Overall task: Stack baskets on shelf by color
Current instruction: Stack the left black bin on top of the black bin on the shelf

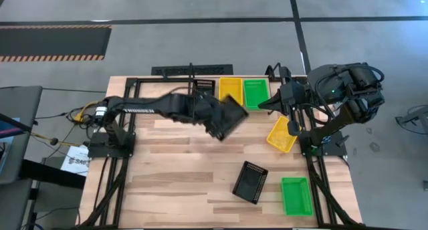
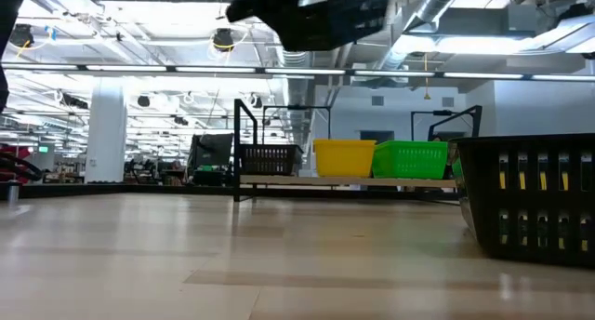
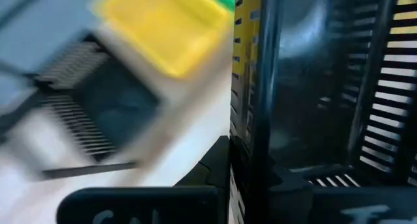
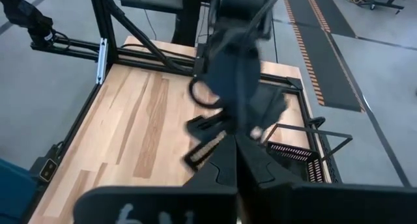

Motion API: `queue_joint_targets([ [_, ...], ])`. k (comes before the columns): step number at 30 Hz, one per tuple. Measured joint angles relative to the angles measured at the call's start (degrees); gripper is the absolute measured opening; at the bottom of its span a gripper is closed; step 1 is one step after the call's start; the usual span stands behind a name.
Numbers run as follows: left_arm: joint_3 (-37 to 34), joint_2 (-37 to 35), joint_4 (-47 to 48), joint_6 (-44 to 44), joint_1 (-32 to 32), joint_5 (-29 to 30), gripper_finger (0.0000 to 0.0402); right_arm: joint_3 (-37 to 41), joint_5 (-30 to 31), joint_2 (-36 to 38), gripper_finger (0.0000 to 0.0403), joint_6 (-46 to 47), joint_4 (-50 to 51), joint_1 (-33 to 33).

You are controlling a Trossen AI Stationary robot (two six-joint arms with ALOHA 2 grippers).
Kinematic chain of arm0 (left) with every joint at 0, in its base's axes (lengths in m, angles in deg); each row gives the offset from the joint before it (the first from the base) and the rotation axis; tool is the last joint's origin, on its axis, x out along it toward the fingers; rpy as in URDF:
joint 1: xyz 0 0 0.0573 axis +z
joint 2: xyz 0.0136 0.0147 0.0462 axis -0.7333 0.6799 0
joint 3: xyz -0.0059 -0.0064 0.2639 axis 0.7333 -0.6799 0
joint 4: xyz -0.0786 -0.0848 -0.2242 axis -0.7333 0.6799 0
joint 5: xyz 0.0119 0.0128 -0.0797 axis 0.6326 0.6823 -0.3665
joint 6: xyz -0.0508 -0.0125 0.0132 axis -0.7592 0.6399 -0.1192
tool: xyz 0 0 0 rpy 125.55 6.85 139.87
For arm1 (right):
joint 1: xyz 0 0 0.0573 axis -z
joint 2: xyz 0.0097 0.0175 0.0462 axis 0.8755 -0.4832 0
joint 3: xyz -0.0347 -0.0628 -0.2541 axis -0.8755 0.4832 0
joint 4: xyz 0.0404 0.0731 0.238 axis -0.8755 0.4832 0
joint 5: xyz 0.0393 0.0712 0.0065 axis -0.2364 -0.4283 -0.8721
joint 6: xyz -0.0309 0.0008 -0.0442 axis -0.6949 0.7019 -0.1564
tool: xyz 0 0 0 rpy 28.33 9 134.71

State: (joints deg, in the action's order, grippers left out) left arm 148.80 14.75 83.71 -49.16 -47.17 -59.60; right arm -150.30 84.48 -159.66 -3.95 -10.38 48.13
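My left gripper (image 1: 217,120) is shut on a black basket (image 1: 229,116), held high over the table's middle; the low view shows that basket (image 2: 325,18) at the top. The shelf (image 2: 353,181) at the far edge carries a black basket (image 2: 270,159), a yellow one (image 2: 344,157) and a green one (image 2: 409,159). On the table lie a yellow basket (image 1: 282,134), a black basket (image 1: 250,182) and a green basket (image 1: 296,195). My right gripper (image 1: 262,106) is shut, raised at the far right, with nothing in it. My left gripper (image 3: 251,159) holds the black basket by one side wall (image 3: 257,107), at its rim. The wall stands between the two fingers, one finger (image 3: 215,165) outside it; the other is hidden behind the wall. The basket is lifted clear of the table and hangs tilted.
Black frame rails (image 1: 127,123) run along the table's left and right sides. The bare wood (image 1: 180,163) on the left half and near side has room. In the low view the black basket on the table (image 2: 530,199) stands close at the right.
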Motion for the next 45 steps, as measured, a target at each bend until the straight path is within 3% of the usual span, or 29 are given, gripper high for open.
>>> queue_joint_targets([
  [4, 3.5, -0.1, 9.4, -8.3, 4.3, 5.5, 0.0000, 0.0, 0.5, 0.5, 0.0008, -0.1, -0.5, 0.0],
  [8, 3.4, 0.0, 12.7, -13.3, 9.0, 4.5, 0.0000, 0.0, 2.3, 1.2, 0.0008, -2.3, -2.4, 0.0],
  [15, 0.5, 0.5, 5.7, -14.1, 16.0, -3.0, 0.0000, 0.0, 2.4, 2.9, 0.0008, -5.3, -3.9, 0.0],
  [22, 0.3, 0.5, -1.1, -14.3, 21.0, -6.3, 0.0000, 0.0, 2.4, 4.1, 0.0008, -5.9, -3.5, 0.0],
  [27, 0.4, 1.5, -8.3, -13.0, 22.2, -9.2, 0.0000, 0.0, 2.4, 4.9, 0.0008, -6.0, -3.4, 0.0],
  [36, 0.3, 10.0, 0.1, -14.4, 22.2, -10.4, 0.0000, 0.0, 2.1, 6.2, 0.0008, -5.9, -2.4, -0.1],
  [45, 0.3, 10.5, 1.9, -15.4, 23.2, -9.1, 0.0000, 0.0, 2.0, 6.5, 0.0008, -5.0, 0.9, -0.1],
])
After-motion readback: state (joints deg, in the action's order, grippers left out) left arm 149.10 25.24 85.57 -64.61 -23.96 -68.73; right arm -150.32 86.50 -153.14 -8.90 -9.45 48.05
